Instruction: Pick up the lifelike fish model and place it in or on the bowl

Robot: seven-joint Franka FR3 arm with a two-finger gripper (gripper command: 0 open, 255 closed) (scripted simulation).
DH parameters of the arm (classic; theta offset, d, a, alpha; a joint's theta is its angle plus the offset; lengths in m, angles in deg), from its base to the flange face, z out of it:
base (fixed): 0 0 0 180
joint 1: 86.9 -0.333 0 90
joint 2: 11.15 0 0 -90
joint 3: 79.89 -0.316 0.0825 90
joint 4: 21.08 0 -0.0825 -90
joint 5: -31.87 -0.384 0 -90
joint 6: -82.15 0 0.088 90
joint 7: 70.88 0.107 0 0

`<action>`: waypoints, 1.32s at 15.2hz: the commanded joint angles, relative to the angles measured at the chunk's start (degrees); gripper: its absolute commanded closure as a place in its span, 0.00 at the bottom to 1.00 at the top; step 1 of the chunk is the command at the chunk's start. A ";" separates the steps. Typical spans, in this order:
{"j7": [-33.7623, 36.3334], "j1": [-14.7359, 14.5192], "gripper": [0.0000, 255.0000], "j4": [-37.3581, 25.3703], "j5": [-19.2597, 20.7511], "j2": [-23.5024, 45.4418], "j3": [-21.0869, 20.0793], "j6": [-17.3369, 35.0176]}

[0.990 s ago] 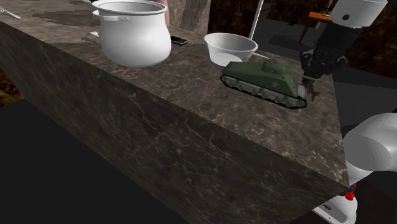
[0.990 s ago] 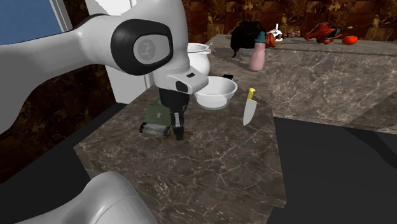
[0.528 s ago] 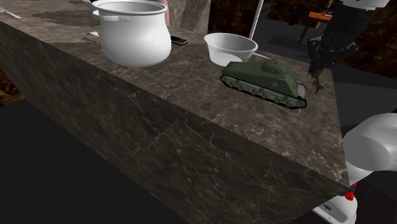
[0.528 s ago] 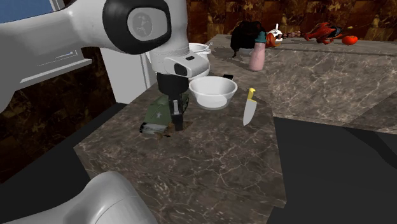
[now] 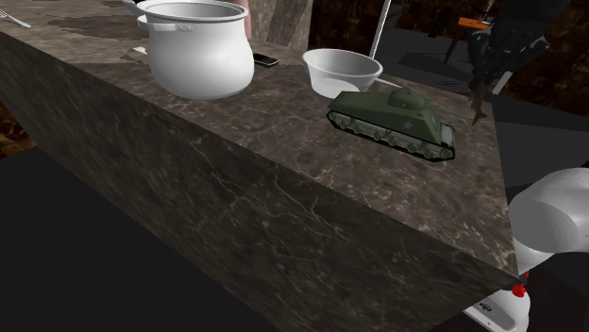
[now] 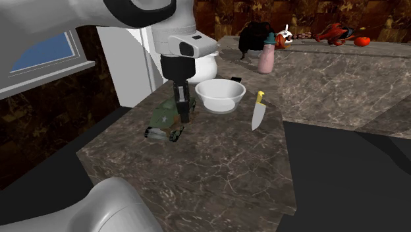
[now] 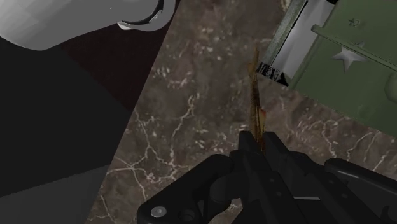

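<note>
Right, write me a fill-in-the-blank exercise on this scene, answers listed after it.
1. The gripper is ____ on the thin brown fish model.
2. The toy tank standing on the marble counter is coloured ____.
3. The knife lying beside the bowl has a ____ handle.
4. The bowl itself is coloured ____.
Missing words: shut; green; yellow; white.
</note>
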 commanded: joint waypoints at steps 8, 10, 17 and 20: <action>0.22 0.35 1.00 -9.30 0.46 3.92 0.34 -5.39; 0.98 0.69 1.00 -10.96 -0.02 7.74 -0.80 -3.16; 4.03 2.01 1.00 -19.15 -0.53 21.86 -4.94 3.04; 5.62 2.54 1.00 -23.83 -0.09 28.28 -6.79 4.82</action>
